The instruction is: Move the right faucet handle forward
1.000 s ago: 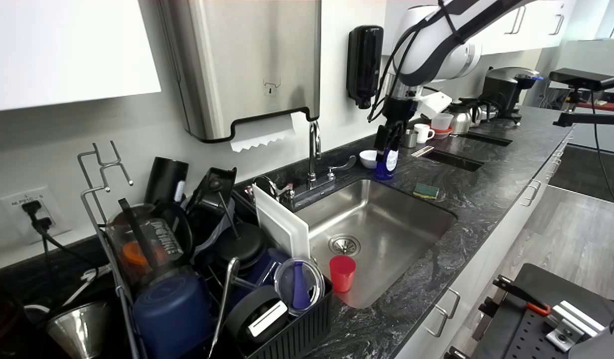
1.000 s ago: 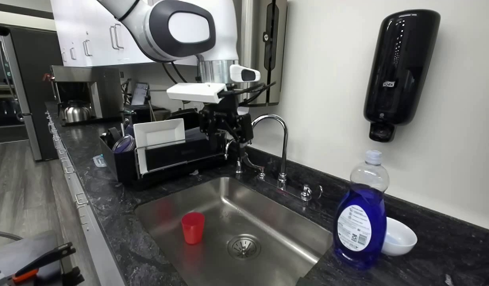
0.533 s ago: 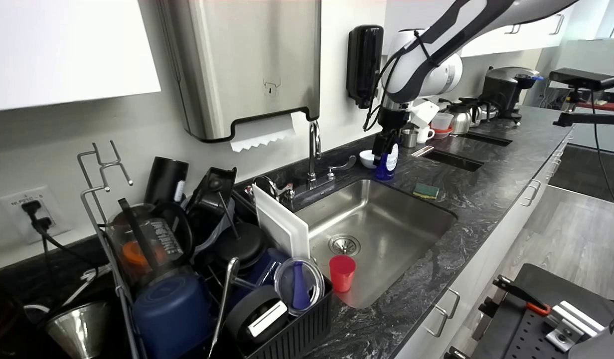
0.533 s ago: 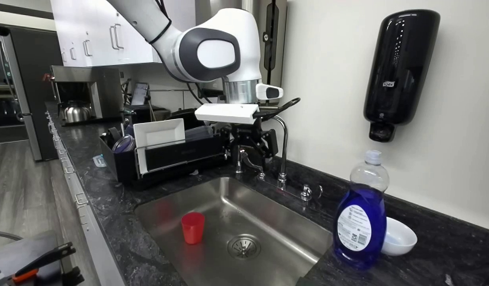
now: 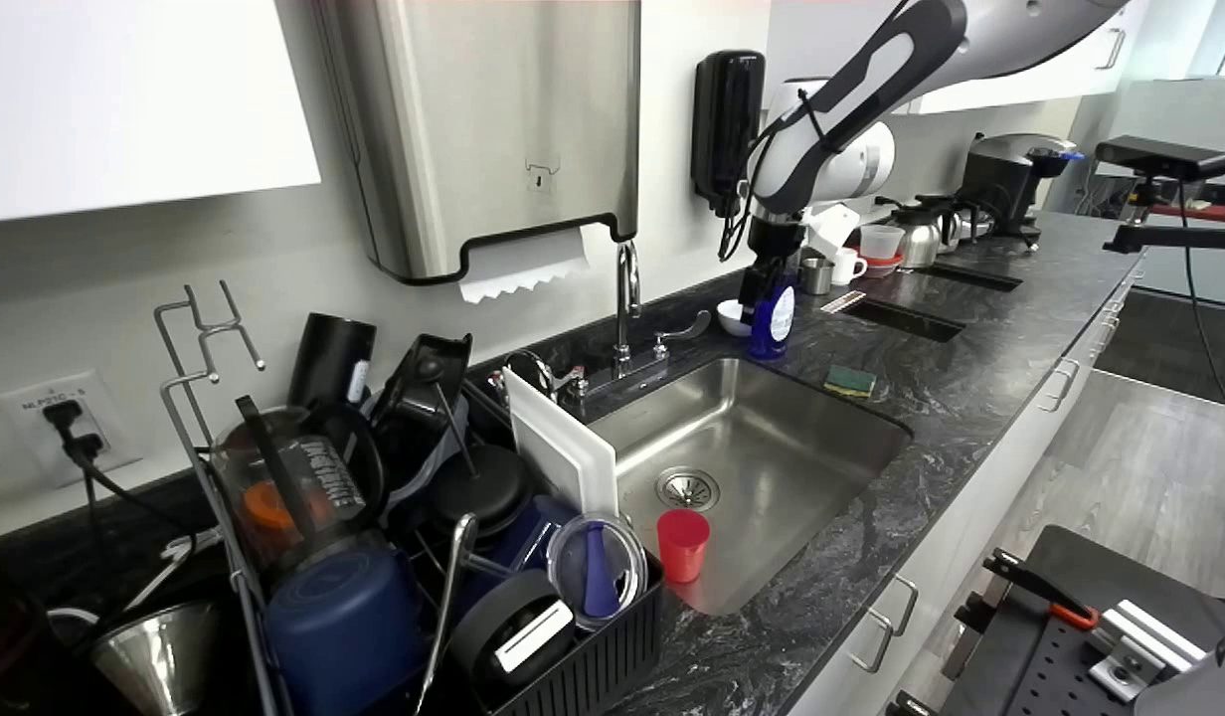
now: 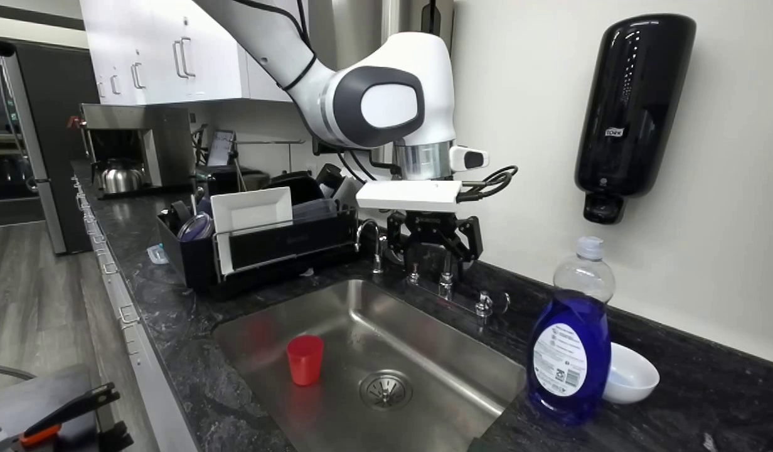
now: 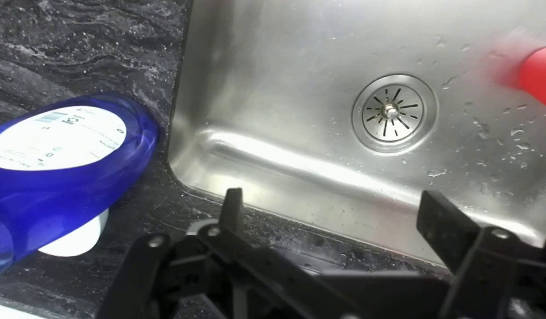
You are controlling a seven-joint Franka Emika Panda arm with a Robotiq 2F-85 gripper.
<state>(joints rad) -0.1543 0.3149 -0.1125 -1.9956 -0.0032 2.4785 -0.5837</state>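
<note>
**Jaws wide, contact yet to come**

Looks like the approach! Jaws well spread in the wrist view, nothing held. The right faucet handle (image 6: 484,306) sits between chrome spout (image 5: 621,308) and blue dish-soap bottle (image 6: 570,358), with no jaw contact visible. Next should come a drop right beside it, then a nudge forward.

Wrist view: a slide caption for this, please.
Open tool in the foreground, steel sink and drain beyond, blue bottle at left, red cup cropped at right.
</note>
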